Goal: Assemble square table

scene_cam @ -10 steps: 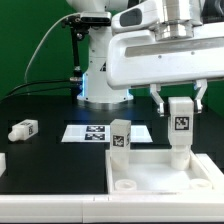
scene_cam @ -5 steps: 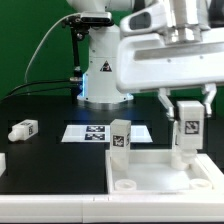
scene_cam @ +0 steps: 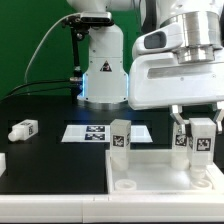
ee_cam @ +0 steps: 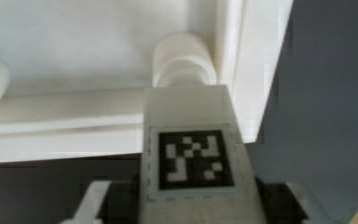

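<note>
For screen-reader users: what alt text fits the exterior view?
The gripper holds a white leg upright over a corner of the white tabletop, at the exterior view's right. A second leg stands at another corner; a third leg lies apart.

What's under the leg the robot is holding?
The white slab of the square table, near its rim. The leg covers the spot right beneath it, so that part is hidden.

The slab (scene_cam: pixel 155 170) sits lower right on the table (scene_cam: pixel 50 165). A standing leg (scene_cam: pixel 120 137) is at its upper-left corner and a gripped leg (scene_cam: pixel 201 140) over its right side. A lying leg (scene_cam: pixel 22 129) is far left, the marker board (scene_cam: pixel 95 131) at centre.
</note>
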